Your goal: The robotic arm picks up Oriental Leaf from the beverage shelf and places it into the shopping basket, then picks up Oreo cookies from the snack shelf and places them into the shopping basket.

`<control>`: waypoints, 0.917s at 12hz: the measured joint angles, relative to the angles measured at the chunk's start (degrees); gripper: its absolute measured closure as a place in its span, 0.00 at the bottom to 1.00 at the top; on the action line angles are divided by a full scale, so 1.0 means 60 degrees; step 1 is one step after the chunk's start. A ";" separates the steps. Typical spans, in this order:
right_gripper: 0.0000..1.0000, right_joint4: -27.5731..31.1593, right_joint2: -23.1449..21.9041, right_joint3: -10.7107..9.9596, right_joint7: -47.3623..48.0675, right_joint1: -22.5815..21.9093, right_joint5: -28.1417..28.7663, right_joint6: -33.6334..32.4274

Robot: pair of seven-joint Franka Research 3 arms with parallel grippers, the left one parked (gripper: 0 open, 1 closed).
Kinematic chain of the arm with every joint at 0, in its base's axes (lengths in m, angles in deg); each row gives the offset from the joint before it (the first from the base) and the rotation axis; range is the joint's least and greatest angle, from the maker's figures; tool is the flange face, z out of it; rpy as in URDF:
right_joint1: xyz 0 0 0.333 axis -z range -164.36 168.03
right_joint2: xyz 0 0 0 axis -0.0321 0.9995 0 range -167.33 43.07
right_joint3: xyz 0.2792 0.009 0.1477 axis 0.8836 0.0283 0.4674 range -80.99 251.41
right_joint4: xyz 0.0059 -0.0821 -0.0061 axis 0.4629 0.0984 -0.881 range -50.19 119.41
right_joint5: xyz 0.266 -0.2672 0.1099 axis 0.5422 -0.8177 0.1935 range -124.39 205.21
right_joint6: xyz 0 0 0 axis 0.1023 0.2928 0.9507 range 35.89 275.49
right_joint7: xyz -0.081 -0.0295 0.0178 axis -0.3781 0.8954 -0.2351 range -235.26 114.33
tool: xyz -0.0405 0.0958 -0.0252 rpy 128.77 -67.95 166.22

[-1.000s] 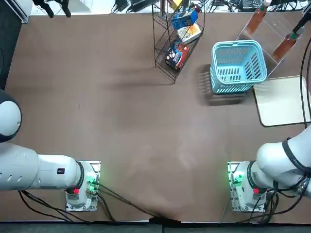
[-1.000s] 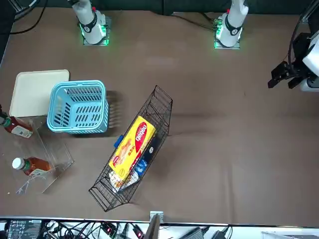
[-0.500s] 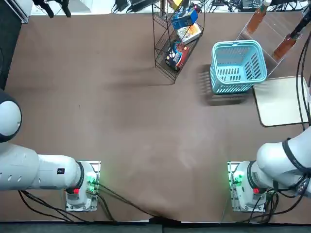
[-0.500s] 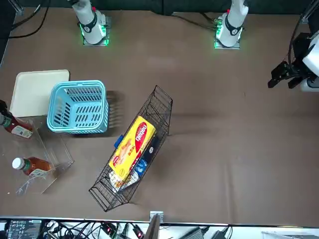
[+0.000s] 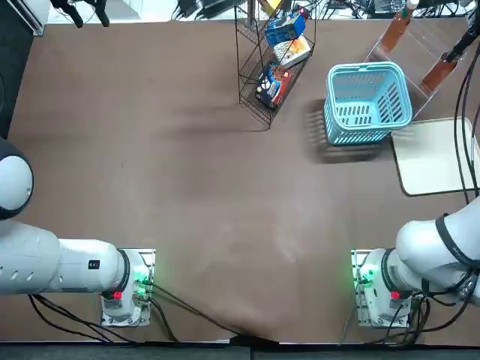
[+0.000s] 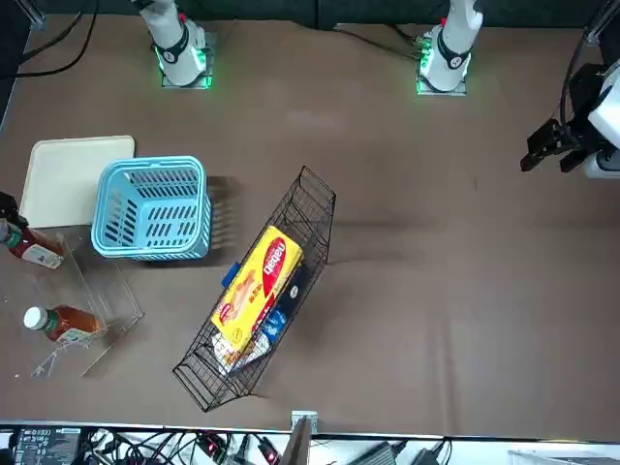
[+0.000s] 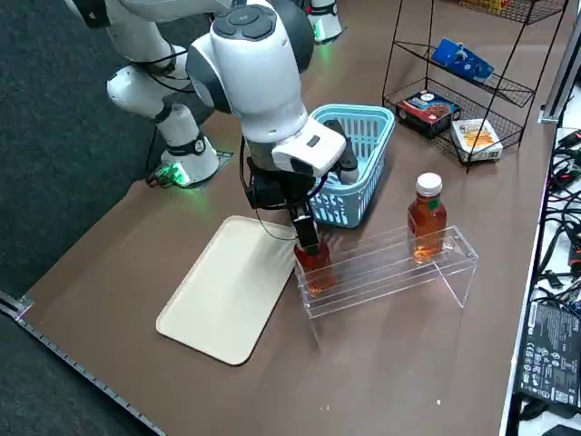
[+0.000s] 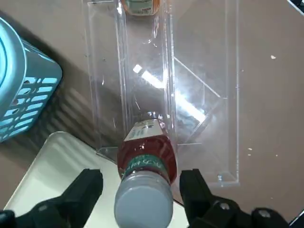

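Two Oriental Leaf bottles of amber tea with white caps stand in the clear beverage shelf [image 7: 390, 268]. My right gripper [image 8: 141, 185] is open, and its fingers [image 8: 88, 183] stand either side of the cap of the nearer bottle [image 8: 145, 159] without touching it. From the right side the gripper [image 7: 309, 238] hangs just over that bottle [image 7: 314, 268]; the other bottle [image 7: 427, 218] stands free. The light blue shopping basket [image 5: 367, 101] sits beside the shelf. The blue Oreo pack [image 7: 461, 59] lies on the middle tier of the black wire rack [image 5: 271, 64].
A cream tray [image 7: 231, 291] lies flat on the table beside the shelf and basket, under my arm. The wire rack also holds a red-and-dark pack [image 7: 429, 104] and a pale box [image 7: 475, 136]. The brown table [image 5: 187, 187] stretches wide toward the left arm.
My right gripper has come down a little over the nearer bottle's cap, now covering it in the top view. Bottles, basket and rack have not moved.
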 joint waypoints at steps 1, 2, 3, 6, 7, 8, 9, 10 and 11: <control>0.00 0.0008 0.0000 0.0000 0.0000 0.0003 0.0000 0.0016; 0.00 0.0011 0.0000 0.0000 -0.0001 0.0006 0.0000 0.0025; 0.00 0.0012 0.0000 0.0000 -0.0002 0.0009 0.0000 0.0027; 0.00 0.0029 0.0000 0.0000 -0.0002 0.0024 0.0000 0.0030; 0.00 0.0032 0.0000 0.0000 -0.0002 0.0030 0.0000 0.0031; 0.00 0.0035 0.0000 0.0000 -0.0003 0.0034 0.0000 0.0034; 0.00 0.0043 0.0001 0.0000 -0.0004 0.0038 0.0000 0.0039; 0.00 0.0055 0.0005 0.0000 -0.0004 0.0039 0.0000 0.0060; 0.00 0.0065 0.0009 0.0000 -0.0005 0.0039 0.0000 0.0090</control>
